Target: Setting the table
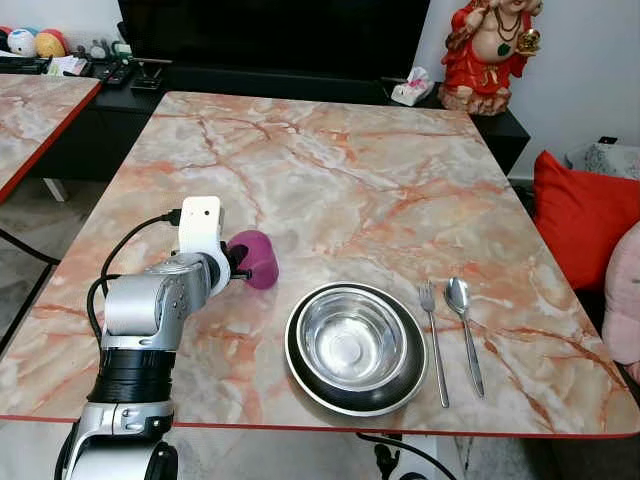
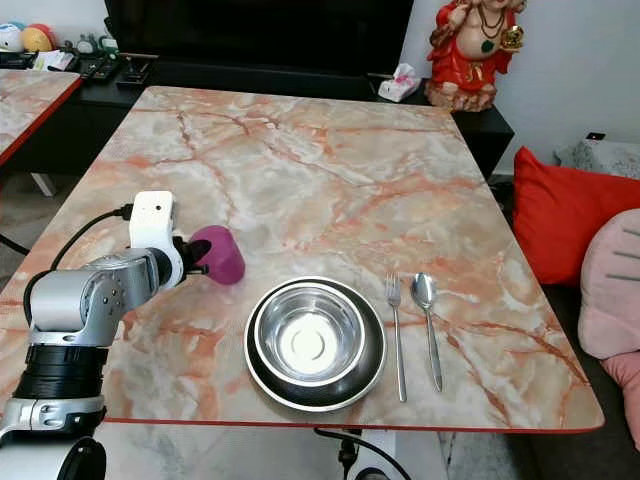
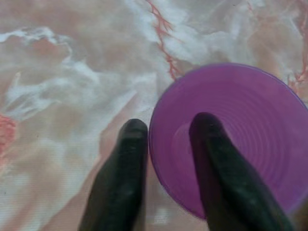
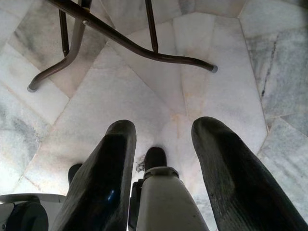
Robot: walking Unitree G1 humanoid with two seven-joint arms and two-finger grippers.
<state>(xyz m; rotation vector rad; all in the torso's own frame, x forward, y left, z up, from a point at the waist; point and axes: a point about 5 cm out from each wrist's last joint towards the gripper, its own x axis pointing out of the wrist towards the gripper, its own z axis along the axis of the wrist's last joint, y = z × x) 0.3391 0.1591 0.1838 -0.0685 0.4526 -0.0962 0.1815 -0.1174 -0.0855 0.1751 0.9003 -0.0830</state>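
My left gripper (image 1: pixel 240 263) is open around the wall of a purple cup (image 1: pixel 257 258) on the marble table (image 1: pixel 350 170), left of the bowl. In the left wrist view one finger (image 3: pixel 207 139) is inside the cup (image 3: pixel 250 130) and the other is outside its wall. The cup is tilted, its mouth towards the wrist. A steel bowl (image 1: pixel 355 342) sits on a dark plate (image 1: pixel 300 385) near the table's front edge. A fork (image 1: pixel 435 340) and a spoon (image 1: pixel 462 320) lie side by side to the right of it. My right gripper (image 4: pixel 163 127) hangs open over the floor.
A red statue (image 1: pixel 490 50) and a tissue pack (image 1: pixel 412 88) stand on the black cabinet behind the table. A red cushion (image 1: pixel 580 215) lies to the right. A second marble table (image 1: pixel 30 115) is at the far left. Metal legs (image 4: pixel 120 41) cross the tiled floor.
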